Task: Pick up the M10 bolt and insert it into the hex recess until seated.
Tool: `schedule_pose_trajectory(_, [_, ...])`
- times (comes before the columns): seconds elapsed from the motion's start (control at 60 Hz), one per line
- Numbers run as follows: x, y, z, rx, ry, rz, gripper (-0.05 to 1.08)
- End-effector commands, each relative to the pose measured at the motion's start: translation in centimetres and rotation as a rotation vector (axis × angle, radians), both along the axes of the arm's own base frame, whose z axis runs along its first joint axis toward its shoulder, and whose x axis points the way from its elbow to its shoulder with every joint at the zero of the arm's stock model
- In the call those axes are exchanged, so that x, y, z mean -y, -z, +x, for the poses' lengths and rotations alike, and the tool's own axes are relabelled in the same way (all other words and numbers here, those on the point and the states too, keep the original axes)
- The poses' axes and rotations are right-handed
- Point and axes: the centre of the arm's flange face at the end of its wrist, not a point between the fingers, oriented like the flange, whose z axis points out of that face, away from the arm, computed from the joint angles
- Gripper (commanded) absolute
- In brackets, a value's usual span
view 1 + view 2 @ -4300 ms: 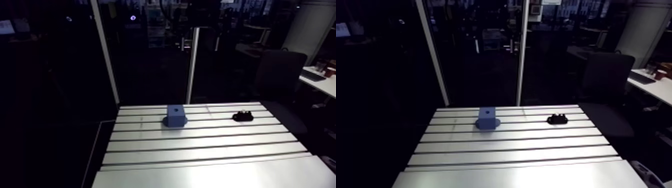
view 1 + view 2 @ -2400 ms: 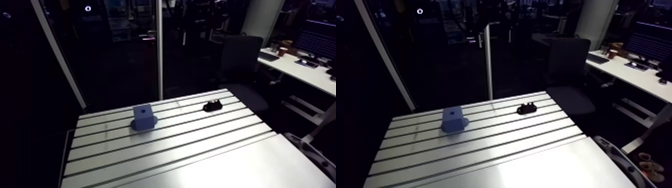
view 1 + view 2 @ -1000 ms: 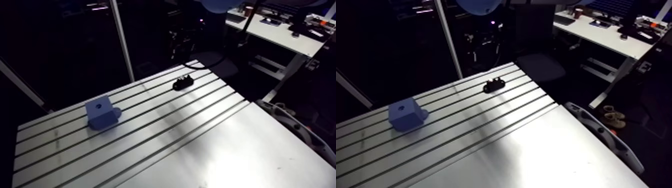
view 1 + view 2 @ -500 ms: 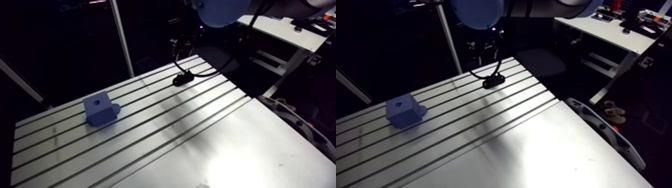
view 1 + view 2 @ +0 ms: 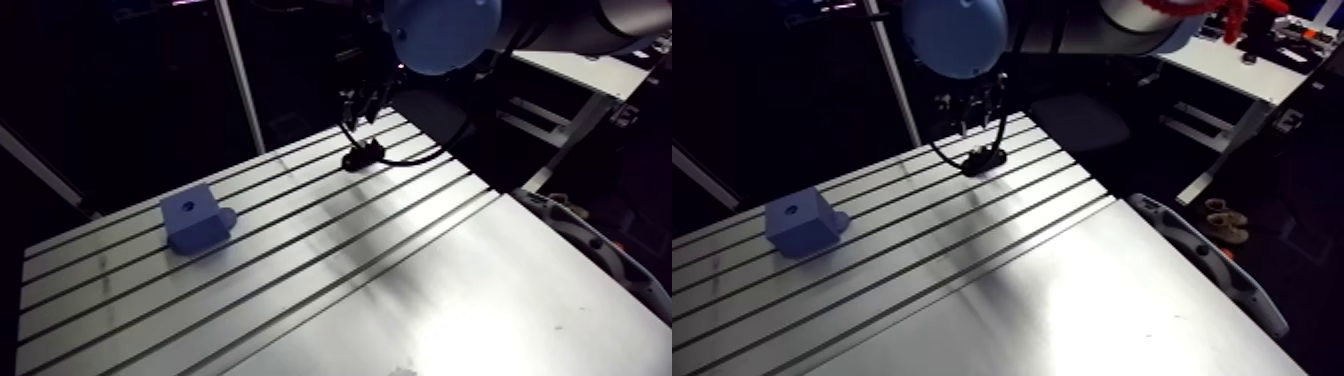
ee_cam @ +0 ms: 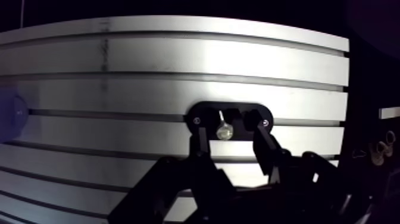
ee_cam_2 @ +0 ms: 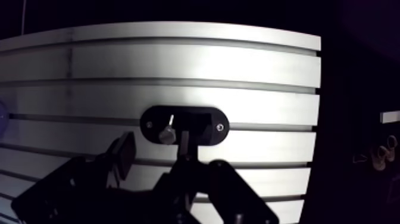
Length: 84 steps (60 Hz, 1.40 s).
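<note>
Wrist view: small silvery bolt (image 6: 224, 132), black holder (image 6: 245, 112)

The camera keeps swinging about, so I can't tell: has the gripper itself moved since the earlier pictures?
Yes. Earlier it was near the top of the arm view; now the gripper hangs open right above the black holder, having come in over the table toward it.

Slotted aluminium table (image 5: 300, 285) — pale sheen on top — darkness all around

Spread fingers (image 7: 124, 156) hover before the bolt (image 7: 166, 134) resting in a black oval holder (image 7: 205, 126) on the table (image 7: 178, 65).
</note>
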Motion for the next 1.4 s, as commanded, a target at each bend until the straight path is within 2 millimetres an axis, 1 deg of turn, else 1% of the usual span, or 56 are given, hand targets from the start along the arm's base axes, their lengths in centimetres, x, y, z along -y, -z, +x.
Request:
schedule_pose_trajectory(0.017, [-0.2, 0.5, 0.5, 0.005, 0.008, -0.006, 0.53])
schedule_pose_trajectory(0.217, [-0.1, 1.0, 0.5, 0.007, 0.007, 0.0, 0.54])
schedule_pose_trajectory(0.3, [-0.1, 1.7, 0.5, 0.017, 0.007, -0.006, 0.54])
schedule_pose_trajectory(0.5, [-0.2, 1.9, 0.3, 0.014, 0.005, -0.002, 0.55])
schedule_pose_trajectory(0.817, [-0.5, 3.4, 0.0, 0.032, 0.006, -0.011, 0.56])
schedule_pose_trajectory(1.017, [-0.6, 3.5, -0.3, 0.032, 0.005, -0.009, 0.56])
schedule_pose_trajectory(1.4, [-0.5, 3.9, -0.2, 0.039, 0.005, -0.013, 0.56])
